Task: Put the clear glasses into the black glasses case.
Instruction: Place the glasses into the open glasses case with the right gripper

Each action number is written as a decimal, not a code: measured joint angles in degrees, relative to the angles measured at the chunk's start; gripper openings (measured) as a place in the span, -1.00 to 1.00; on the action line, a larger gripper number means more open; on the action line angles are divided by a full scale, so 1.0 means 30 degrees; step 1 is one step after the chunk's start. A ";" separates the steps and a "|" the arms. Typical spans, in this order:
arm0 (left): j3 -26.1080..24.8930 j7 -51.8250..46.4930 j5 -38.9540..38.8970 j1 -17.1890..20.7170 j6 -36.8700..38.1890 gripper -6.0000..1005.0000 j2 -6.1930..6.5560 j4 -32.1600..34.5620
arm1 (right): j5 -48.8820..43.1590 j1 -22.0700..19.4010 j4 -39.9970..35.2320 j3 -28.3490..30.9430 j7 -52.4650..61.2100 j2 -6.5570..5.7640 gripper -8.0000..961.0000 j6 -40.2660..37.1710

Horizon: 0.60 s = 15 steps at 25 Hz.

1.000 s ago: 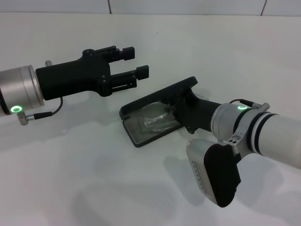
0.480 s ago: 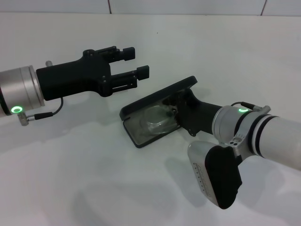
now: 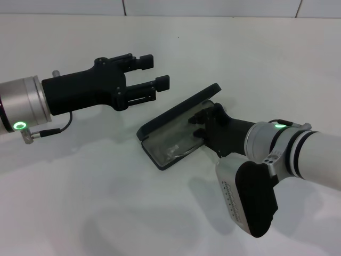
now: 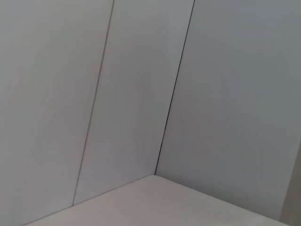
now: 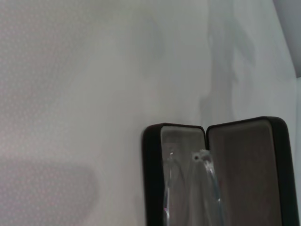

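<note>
The black glasses case (image 3: 176, 113) lies open at the table's middle, lid tilted up behind its grey-lined base. Inside the base rest the clear glasses (image 3: 171, 148), faint against the lining. Just right of the case my right gripper (image 3: 200, 123) is open, its fingers at the base's right end and nothing held between them. The right wrist view shows the case (image 5: 151, 179) from its end, with the glasses (image 5: 207, 179) lying inside. Up and left of the case my left gripper (image 3: 157, 70) hovers open and empty, well apart from it.
The white table (image 3: 96, 202) stretches around the case, with a pale panelled wall (image 3: 213, 6) along its far edge. Only wall panels (image 4: 225, 94) and a strip of table show in the left wrist view.
My right gripper has stayed at the case's right end, leaving the glasses lying lower in the base. The lid has tipped slightly. The left arm has stayed put.
</note>
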 joint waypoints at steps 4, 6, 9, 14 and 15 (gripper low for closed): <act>-0.0010 -0.0042 0.0000 0.0038 0.0000 0.36 -0.0002 -0.0001 | 0.0020 -0.0016 -0.0394 0.0265 0.0202 0.0000 -0.45 -0.0623; -0.0010 -0.0069 0.0000 0.0042 0.0000 0.36 -0.0001 -0.0001 | 0.0064 -0.0013 -0.0590 0.0459 0.0245 -0.0001 -0.45 -0.1036; -0.0022 -0.0067 0.0000 -0.0014 0.0000 0.36 0.0002 -0.0001 | 0.0147 0.0006 -0.0837 0.0791 0.0374 -0.0001 -0.45 -0.1661; -0.0097 -0.0012 -0.0001 -0.0053 0.0000 0.36 0.0042 -0.0001 | 0.0331 0.0009 -0.1182 0.0951 0.0423 -0.0001 -0.45 -0.2038; -0.0102 -0.0010 -0.0001 -0.0022 0.0000 0.36 0.0061 -0.0001 | 0.0481 0.0004 -0.1318 0.0954 0.0431 -0.0002 -0.46 -0.2135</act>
